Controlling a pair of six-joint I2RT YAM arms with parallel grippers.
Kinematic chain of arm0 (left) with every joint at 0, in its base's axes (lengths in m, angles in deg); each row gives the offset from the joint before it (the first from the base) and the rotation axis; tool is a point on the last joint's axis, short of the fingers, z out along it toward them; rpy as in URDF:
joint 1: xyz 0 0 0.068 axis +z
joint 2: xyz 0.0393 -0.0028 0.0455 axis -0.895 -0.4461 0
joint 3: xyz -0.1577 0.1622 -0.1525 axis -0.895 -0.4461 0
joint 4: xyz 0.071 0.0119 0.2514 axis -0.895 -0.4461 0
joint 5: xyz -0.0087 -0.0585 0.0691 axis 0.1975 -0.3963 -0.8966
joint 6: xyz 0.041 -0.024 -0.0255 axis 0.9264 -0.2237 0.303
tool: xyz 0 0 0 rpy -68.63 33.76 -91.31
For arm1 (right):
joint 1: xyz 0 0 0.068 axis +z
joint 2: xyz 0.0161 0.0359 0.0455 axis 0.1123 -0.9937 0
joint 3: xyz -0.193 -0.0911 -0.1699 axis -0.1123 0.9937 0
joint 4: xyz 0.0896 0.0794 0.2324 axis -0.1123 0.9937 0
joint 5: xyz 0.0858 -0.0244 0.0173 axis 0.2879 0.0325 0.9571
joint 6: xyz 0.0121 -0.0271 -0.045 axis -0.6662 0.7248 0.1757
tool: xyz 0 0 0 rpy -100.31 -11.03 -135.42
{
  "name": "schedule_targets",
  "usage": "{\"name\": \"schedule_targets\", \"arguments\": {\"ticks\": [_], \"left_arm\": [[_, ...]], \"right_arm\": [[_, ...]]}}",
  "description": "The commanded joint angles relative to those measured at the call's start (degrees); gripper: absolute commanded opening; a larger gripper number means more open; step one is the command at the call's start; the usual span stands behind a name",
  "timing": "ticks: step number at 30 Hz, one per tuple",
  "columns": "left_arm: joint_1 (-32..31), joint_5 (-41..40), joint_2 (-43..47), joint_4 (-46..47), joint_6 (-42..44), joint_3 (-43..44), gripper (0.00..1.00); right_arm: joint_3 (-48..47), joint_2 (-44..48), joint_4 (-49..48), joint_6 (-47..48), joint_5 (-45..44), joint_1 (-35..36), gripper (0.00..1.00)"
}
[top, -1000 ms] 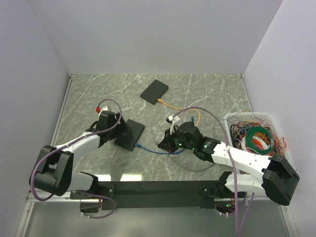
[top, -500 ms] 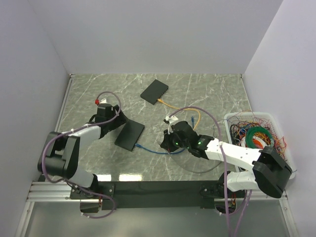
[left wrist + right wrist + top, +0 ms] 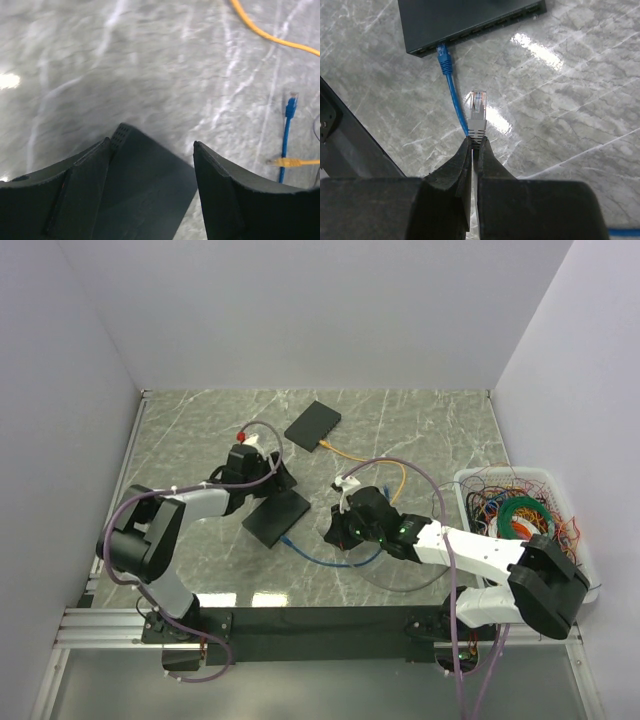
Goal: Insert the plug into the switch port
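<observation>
Pinches clear-tipped grey cable plug (image 3: pixel 478 107) in right pincer (image 3: pixel 474 145) at the middle of desk (image 3: pixel 420 420); holds left pincer (image 3: pixel 152 145) wide over flat black switch box (image 3: pixel 145 200).

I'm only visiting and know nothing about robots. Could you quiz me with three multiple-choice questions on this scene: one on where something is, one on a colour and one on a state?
1. Where does the bin of tangled wires stand?
A. At the table's right edge
B. In the far left corner
C. On top of a switch

2. What colour is the cable that runs into the near switch?
A. Red
B. Blue
C. White

3. What is the right gripper doing?
A. Standing wide open
B. Gripping a switch
C. Shut on the grey plug

Answers:
1. A, the top view shows it by the right wall.
2. B, the right wrist view shows a blue plug at the port row.
3. C, its fingers pinch just behind the plug.
</observation>
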Motion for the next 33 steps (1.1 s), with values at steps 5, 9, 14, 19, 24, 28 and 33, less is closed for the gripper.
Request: {"name": "schedule_targets", "arguments": {"ticks": [5, 9, 14, 19, 24, 28, 33], "left_arm": [[-1.6, 0.3, -0.6, -1.0, 3.8, 6.9, 0.72], [-1.6, -2.5, 3.4, -2.2, 4.7, 7.1, 0.72], [-2.1, -7.1, 15.7, 3.6, 5.6, 0.8, 0.77], [-2.4, -27.0, 25.7, 10.9, -1.3, -10.6, 0.99], [-1.8, -25.3, 23.3, 17.5, 4.3, -16.1, 0.97], [-1.9, -23.9, 25.5, 32.9, 5.9, -25.6, 0.98], [-2.0, -28.0, 28.5, 29.9, 3.7, -27.9, 0.97]], "right_arm": [[0.0, 0.0, -0.9, -0.5, -1.0, -0.1, 0.00], [0.5, -0.3, -0.9, -1.0, -1.5, -0.1, 0.00], [3.3, 3.1, -2.9, -2.1, -3.4, 1.1, 0.00], [5.3, 5.0, -4.7, -3.4, -5.5, 2.6, 0.00], [6.7, 10.5, -6.6, -2.6, -12.1, 6.5, 0.00], [6.7, 11.6, -6.5, -2.0, -15.7, 8.6, 0.00], [5.8, 8.5, -5.7, -2.0, -18.1, 8.7, 0.00]]}}
